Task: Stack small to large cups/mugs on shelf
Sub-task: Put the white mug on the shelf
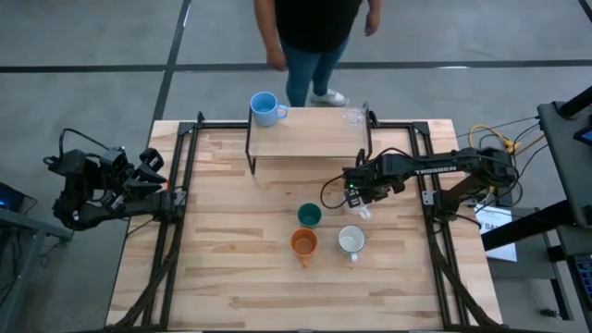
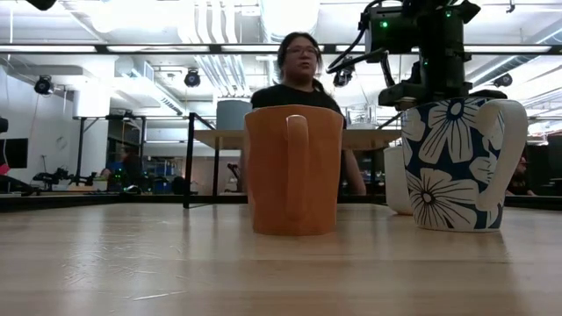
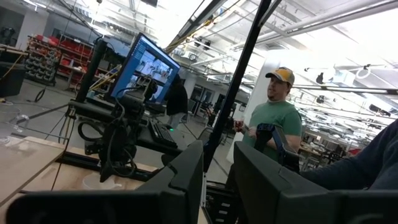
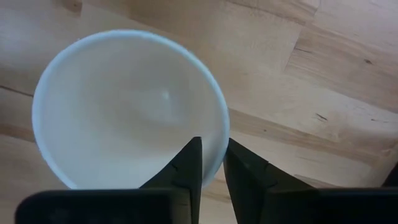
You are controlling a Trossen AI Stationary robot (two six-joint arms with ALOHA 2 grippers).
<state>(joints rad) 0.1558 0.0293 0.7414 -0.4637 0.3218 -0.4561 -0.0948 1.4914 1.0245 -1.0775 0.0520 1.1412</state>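
Because a rim pinch gives a secure lift toward the shelf (image 1: 310, 141), my right gripper (image 4: 211, 163) closes from above on the white mug (image 4: 124, 106), its wall between my nearly shut fingers. My left gripper (image 3: 217, 180) waits aside, empty.

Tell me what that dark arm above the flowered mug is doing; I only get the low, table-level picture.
Observer: Seen from above, the right hand hangs directly over a plain white mug, next to the flowered mug.
Visitor: Is anything hiding behind the orange mug?
Observer: Yes. A dark green cup stands just beyond the orange mug, which blocks it from you.
Visitor: Is there only one arm?
Observer: No. The left hand waits at the table's left edge, outside your picture, with no cup near it.
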